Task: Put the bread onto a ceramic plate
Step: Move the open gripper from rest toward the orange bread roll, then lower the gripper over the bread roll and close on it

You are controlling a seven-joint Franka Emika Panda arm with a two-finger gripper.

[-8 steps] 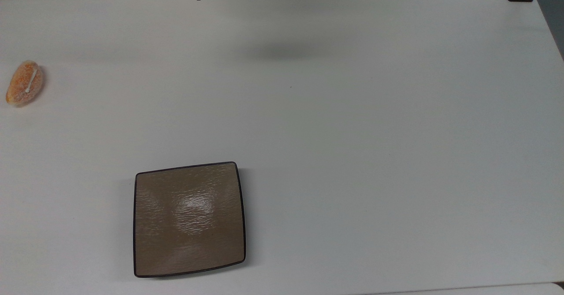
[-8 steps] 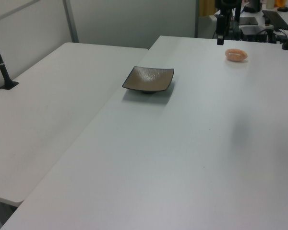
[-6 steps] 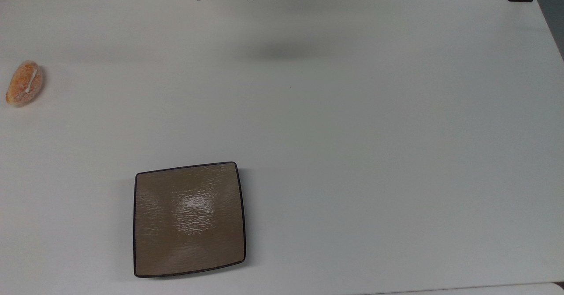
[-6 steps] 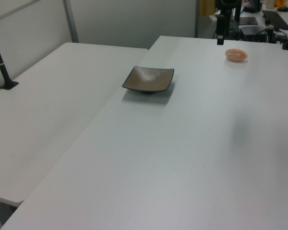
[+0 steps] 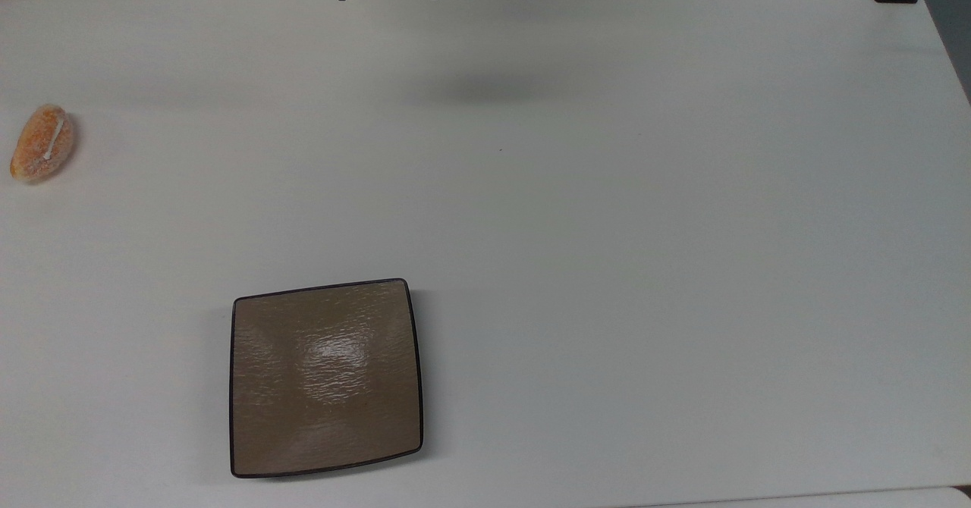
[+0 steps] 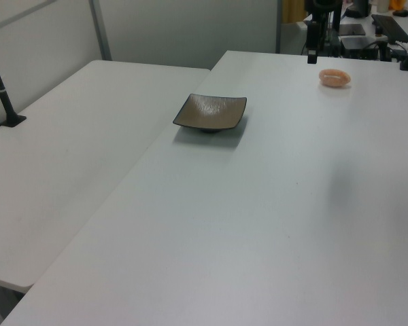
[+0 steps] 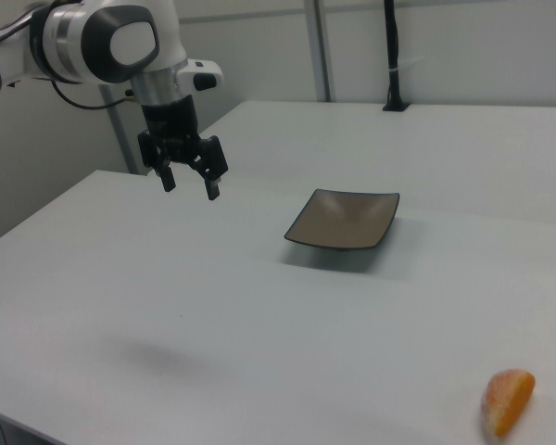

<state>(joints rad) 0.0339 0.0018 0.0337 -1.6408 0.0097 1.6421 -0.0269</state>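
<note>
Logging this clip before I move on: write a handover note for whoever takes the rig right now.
Gripper: open, empty, hanging above the table, away from both things.
Bread: on the table at the top view's far left, untouched.
Plate: bare, near the top view's lower edge, well apart from the bread.
Done: nothing.
Left: reach the bread, grasp it, carry it over, set it on the plate.

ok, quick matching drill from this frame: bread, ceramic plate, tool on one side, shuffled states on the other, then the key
Things:
1. bread
2. ceramic plate
3. tool

States:
A. open, raised above the table, holding nothing
B. lying bare on the table, well apart from the other two
C. square, tan-brown, nothing on it

Pairs: 1-B, 2-C, 3-A
</note>
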